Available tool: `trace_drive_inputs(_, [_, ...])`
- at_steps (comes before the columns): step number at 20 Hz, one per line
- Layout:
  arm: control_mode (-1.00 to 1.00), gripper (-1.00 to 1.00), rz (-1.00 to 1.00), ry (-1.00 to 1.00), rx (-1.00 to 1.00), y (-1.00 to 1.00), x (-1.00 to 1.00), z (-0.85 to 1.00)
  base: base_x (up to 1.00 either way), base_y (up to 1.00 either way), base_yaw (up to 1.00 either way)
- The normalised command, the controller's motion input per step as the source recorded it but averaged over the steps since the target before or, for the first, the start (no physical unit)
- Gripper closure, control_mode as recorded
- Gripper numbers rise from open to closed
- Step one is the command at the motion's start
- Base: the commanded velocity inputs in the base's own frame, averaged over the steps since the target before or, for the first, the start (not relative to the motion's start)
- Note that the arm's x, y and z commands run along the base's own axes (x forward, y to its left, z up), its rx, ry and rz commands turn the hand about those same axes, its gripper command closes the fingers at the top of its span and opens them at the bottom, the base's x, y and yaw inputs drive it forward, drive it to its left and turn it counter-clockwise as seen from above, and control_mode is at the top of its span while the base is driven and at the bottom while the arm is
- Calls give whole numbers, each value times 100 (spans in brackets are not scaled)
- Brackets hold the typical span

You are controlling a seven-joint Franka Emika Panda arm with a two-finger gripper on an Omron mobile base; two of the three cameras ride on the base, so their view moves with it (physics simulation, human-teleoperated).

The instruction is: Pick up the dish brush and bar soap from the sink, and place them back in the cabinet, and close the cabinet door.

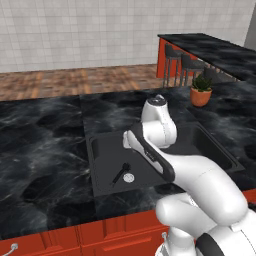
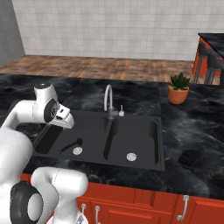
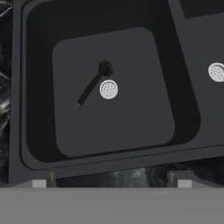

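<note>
The dish brush [image 3: 92, 85] is all black and lies flat on the floor of the sink's left basin, its bristly head beside the round silver drain [image 3: 108, 89]. The same dish brush [image 1: 120, 173] [image 2: 71, 145] shows from both base cameras. The black double-basin sink [image 1: 92, 165] [image 2: 162, 144] [image 3: 26, 109] is set into a dark marble counter. My gripper [image 2: 66, 121] [image 3: 111, 183] hovers above the left basin's near edge, open, fingers wide apart with nothing between them. The bar soap, the cabinet and its door are out of view.
A silver gooseneck faucet [image 2: 107, 98] stands behind the divider between the basins. The right basin has its own drain [image 2: 131, 156] [image 3: 216, 72]. A potted plant [image 1: 201, 91] [image 2: 178, 89] sits on the counter to the right. Red drawer fronts run below the counter.
</note>
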Motion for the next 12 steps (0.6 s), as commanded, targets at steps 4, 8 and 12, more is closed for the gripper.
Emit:
trace_drive_inputs(4, [-100, -100, 0, 3, 0, 5, 20, -24, 0, 0, 0])
trace_drive_inputs(8, [-100, -100, -1, 4, 0, 9, 17, -22, 0, 0, 0])
trace_drive_inputs(12, [-100, -100, -1, 4, 0, 12, 16, -21, 0, 0, 0])
